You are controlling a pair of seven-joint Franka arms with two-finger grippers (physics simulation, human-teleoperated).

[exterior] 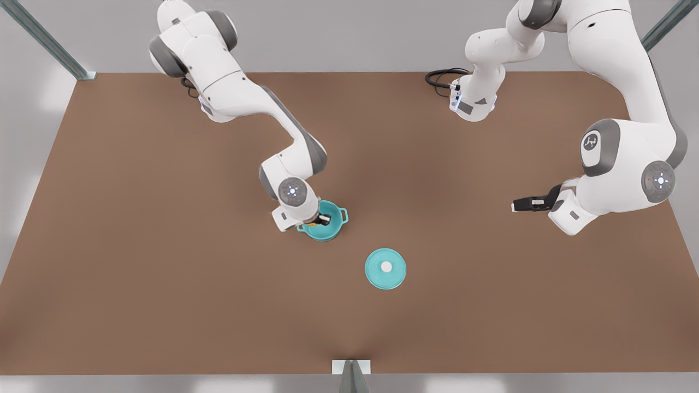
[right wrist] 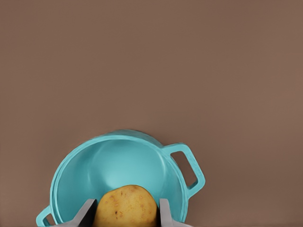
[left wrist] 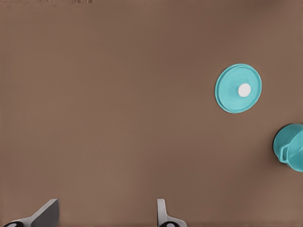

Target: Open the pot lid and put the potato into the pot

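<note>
Right gripper [right wrist: 125,215] over open pot [exterior: 327,221] near table [exterior: 136,273] centre, fingers clamping potato [right wrist: 126,206]. Pot lid [exterior: 385,268] flat on table beside pot. Left gripper [exterior: 516,206] waits near right edge, fingers spread, empty.

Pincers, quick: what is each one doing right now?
Left pincer: open, empty, waiting at the front view's right.
Right pincer: shut on the potato, over the pot.

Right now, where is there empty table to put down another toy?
Lots of bare table lies on the front view's left and along the near edge below the pot lid. It is crowded at the pot, where the right tool holds the potato. The left tool waits open, apart, on the front view's right.
</note>
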